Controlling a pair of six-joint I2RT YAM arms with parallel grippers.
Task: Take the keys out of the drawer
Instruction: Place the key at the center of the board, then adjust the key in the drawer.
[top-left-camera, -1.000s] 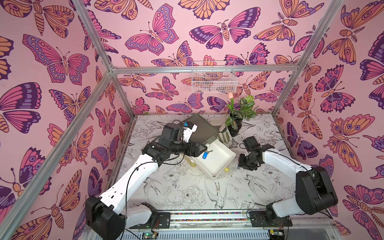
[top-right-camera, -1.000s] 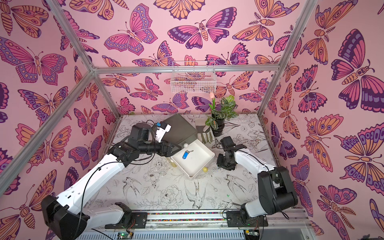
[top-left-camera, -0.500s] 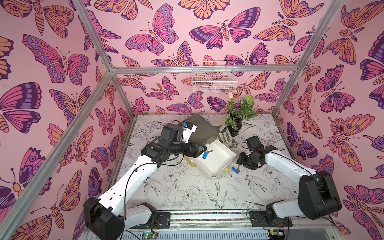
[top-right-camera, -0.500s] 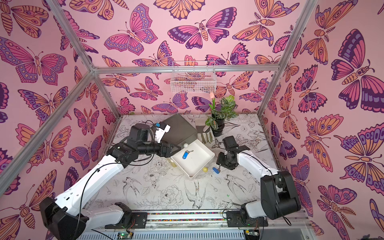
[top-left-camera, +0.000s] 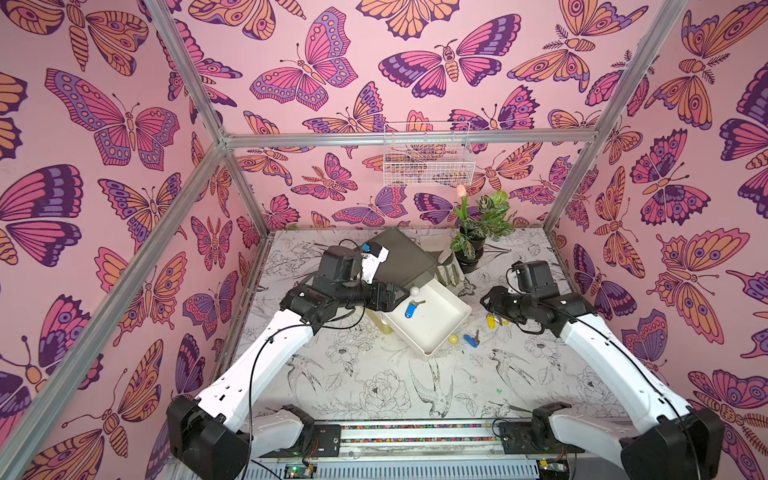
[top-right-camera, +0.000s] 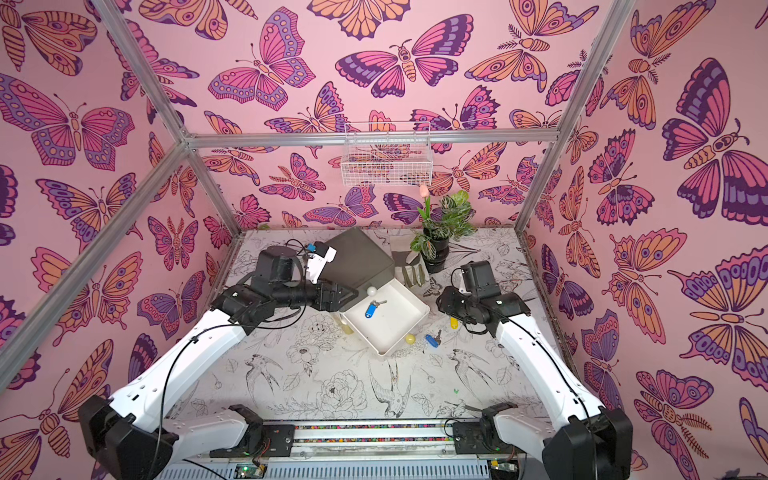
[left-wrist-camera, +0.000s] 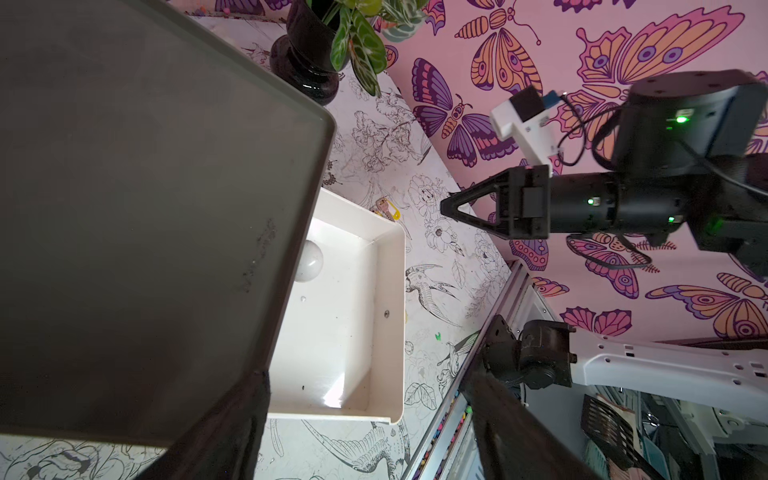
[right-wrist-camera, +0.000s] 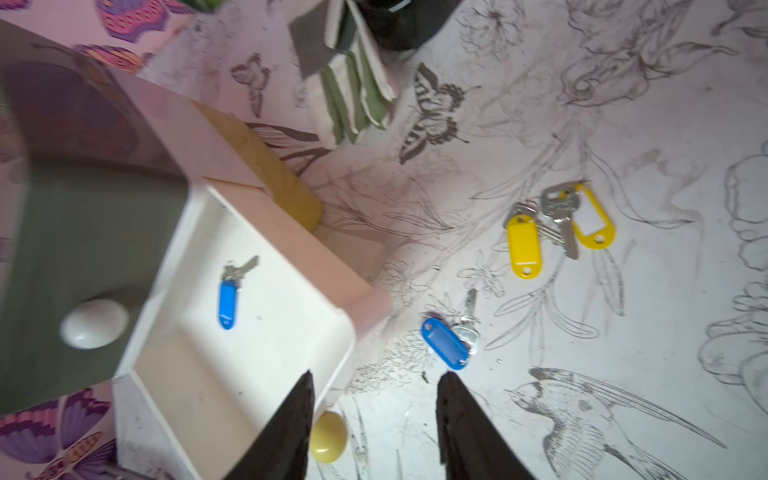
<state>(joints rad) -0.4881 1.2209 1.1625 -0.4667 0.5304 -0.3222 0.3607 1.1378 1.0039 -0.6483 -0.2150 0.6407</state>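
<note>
So from where I stood, one blue-tagged key (right-wrist-camera: 227, 303) was still lying in the open drawer (top-left-camera: 436, 320), up toward the cabinet (top-left-camera: 405, 257) end, flat on the white floor. Another blue key (right-wrist-camera: 444, 343) and two yellow-tagged keys (right-wrist-camera: 523, 245) were already out on the table (right-wrist-camera: 623, 353) beside it.

The right gripper (right-wrist-camera: 376, 376) hung outside the drawer's corner, jaws apart and holding nothing, with the drawer wall between it and that last key. My take: it needed to lift clear of the wall, come straight down over the tag and pinch it across its narrow width. A flat tag on slick plastic would probably skid if nudged from one side.

The left gripper (left-wrist-camera: 368, 376) was spread wide at the cabinet's corner. Couldn't tell if it actually touched it.
</note>
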